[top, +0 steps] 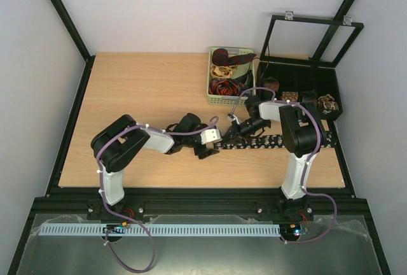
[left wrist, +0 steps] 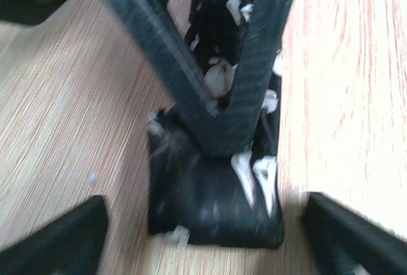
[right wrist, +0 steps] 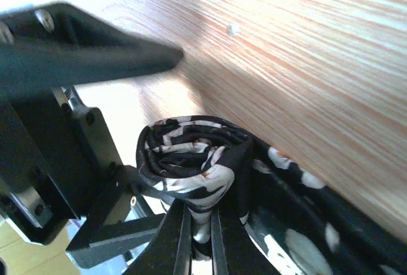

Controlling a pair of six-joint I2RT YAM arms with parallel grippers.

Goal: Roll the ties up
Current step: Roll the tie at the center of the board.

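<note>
Just in front of the pale green plastic basket (top: 210, 84), one black fabric tie with white speckles (top: 286, 140) lies across the wooden table (top: 140, 97), its left end wound into a small coil (right wrist: 191, 160). The right gripper (right wrist: 197, 224) pinches that coil, fingers pressed together on its layers. The left gripper (left wrist: 206, 240) stands spread, one finger on either side of the coil. Several loose patterned ties (top: 222, 71) fill the basket; to its right, a black tray (top: 299, 74) holds four small rolled ties (top: 290, 96).

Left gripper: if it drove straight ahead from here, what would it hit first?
The rolled end of the black speckled tie, lying between the open fingers of the left gripper. Just behind it, the right gripper's fingers pinch the same tie; the depth between them is unclear.
</note>
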